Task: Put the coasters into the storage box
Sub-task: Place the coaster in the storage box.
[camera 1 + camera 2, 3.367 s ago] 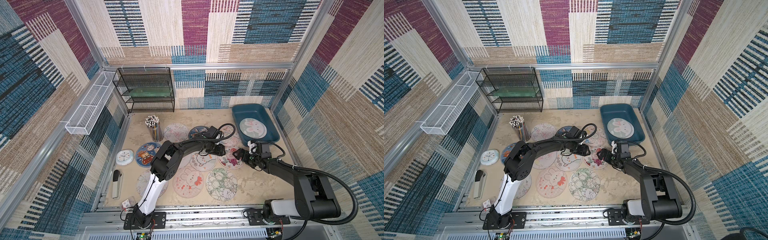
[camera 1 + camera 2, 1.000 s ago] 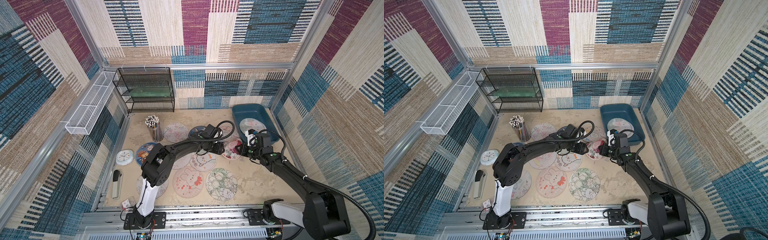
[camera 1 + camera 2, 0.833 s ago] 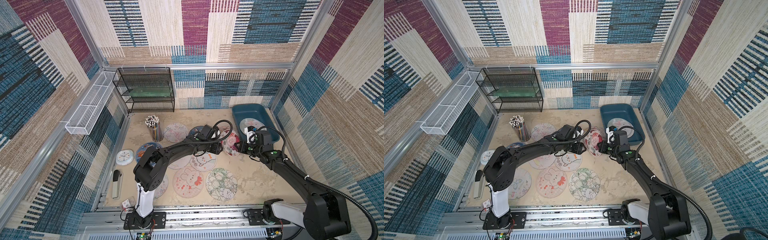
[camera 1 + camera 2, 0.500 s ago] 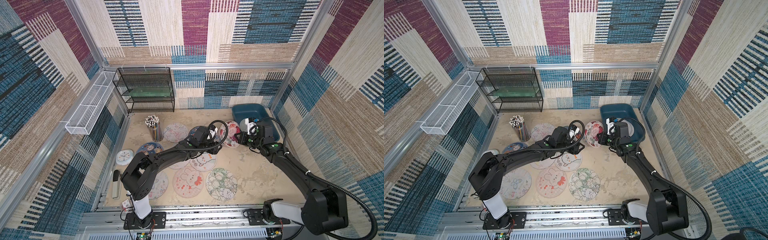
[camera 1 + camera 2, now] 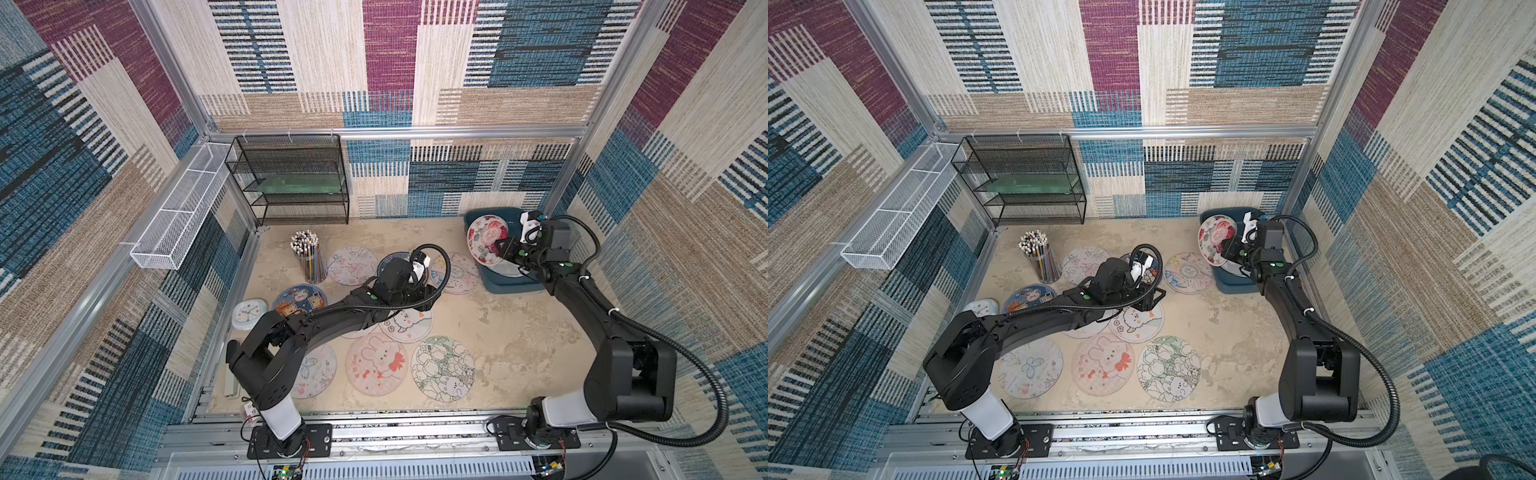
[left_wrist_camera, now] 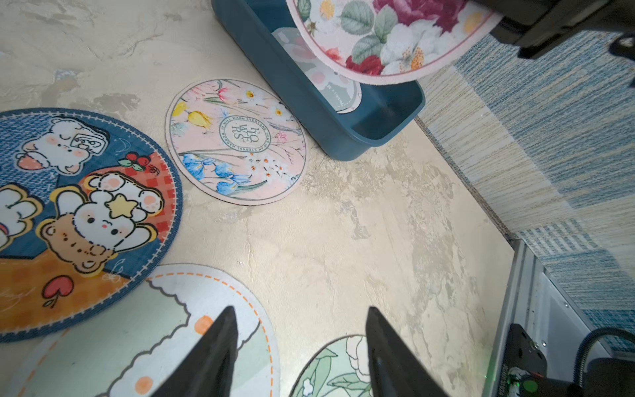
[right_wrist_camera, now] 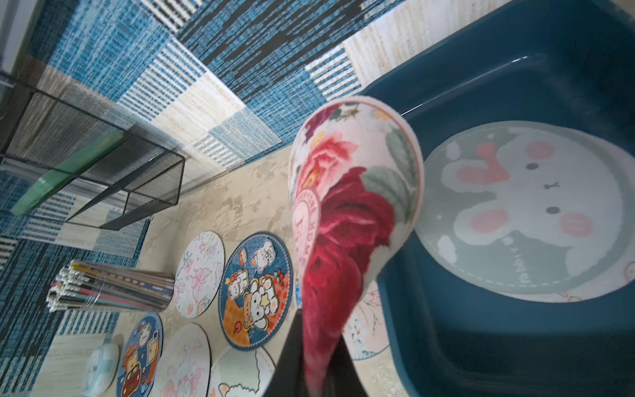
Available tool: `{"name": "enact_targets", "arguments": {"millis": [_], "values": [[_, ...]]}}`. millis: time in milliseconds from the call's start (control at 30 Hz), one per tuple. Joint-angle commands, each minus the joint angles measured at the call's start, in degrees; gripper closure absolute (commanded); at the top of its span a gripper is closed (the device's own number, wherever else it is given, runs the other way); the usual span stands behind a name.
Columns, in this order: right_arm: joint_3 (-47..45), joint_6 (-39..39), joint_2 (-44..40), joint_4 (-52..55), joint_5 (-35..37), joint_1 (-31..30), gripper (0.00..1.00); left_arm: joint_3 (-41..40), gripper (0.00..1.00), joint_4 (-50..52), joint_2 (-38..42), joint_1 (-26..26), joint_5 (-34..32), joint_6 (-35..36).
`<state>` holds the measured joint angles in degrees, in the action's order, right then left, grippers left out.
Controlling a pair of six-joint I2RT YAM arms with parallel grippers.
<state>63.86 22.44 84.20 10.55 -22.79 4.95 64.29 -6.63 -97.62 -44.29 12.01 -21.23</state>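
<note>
The right gripper (image 7: 314,357), jaws clamped on a rose-printed coaster (image 5: 487,239), holds it tilted over the storage box (image 5: 505,284), while the left gripper (image 6: 300,343) hovers, jaws apart.

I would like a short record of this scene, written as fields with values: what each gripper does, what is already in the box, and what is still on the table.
right gripper: shut on the rose coaster, held tilted over the left side of the storage box
left gripper: open, empty, well above the coasters on the table
in box: bunny coaster lying flat on top; an edge of another shows beneath it
on table: flower coaster beside the box, dark blue bear coaster, several more
other things: pencil cup, clock, mesh rack
</note>
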Motion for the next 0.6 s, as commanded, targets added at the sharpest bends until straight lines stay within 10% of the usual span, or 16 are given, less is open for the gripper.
{"name": "enact_targets", "arguments": {"millis": [0,567], "values": [[2.19,-0.71,2.13,-2.08,-0.26,1.82,0.92,-0.17,0.42,-2.58,0.73,0.08,1.47,0.93],[8.15,0.59,19.41,-4.65,-0.51,5.77,0.91,-3.22,0.41,-9.50,1.05,0.09,6.71,1.10]]}}
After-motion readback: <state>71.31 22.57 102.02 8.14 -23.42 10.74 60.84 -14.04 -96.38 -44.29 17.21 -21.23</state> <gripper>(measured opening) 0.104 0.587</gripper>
